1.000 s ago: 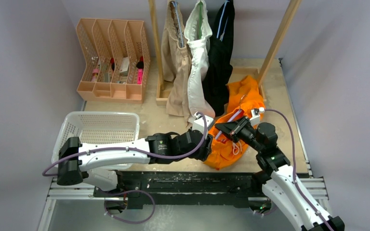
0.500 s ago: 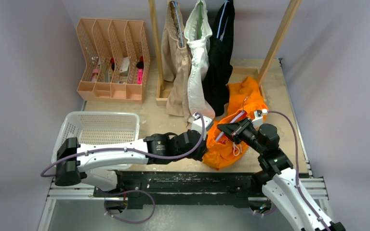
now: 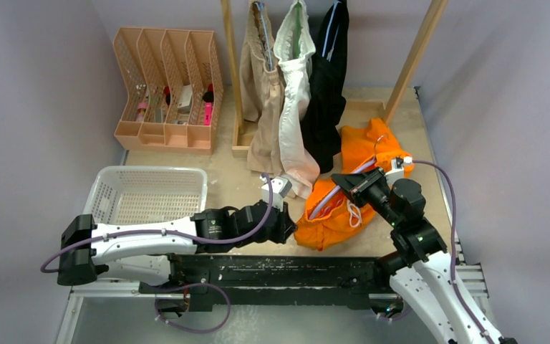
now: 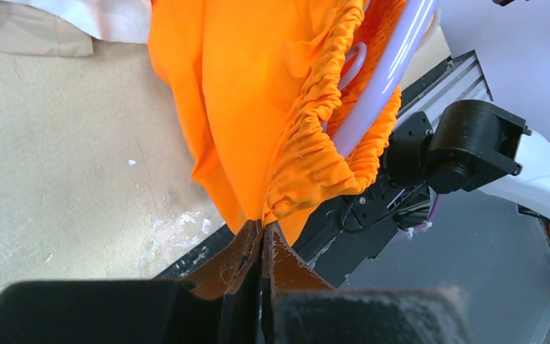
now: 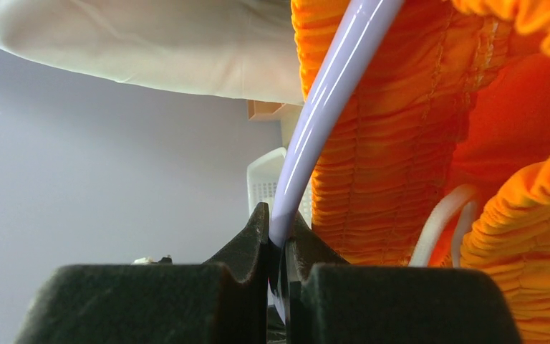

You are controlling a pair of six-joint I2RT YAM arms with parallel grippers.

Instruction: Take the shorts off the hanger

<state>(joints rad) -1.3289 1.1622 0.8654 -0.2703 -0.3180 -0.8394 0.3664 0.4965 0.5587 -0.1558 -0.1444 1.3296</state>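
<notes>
Because the orange shorts (image 4: 243, 93) are limp, my left tool (image 4: 263, 240) pinches their waistband beside the hanger (image 4: 387, 79). My right tool (image 5: 278, 240) clamps that hanger.

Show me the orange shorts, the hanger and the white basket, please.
orange shorts (image 4: 236, 86): left wrist view, smooth cloth beside the gathered waistband.
hanger (image 5: 333, 100): right wrist view, middle of its lilac bar.
white basket (image 3: 150, 170): top view, far rim.

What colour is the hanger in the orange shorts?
Pale lilac hanger, clearest in the right wrist view.
</notes>
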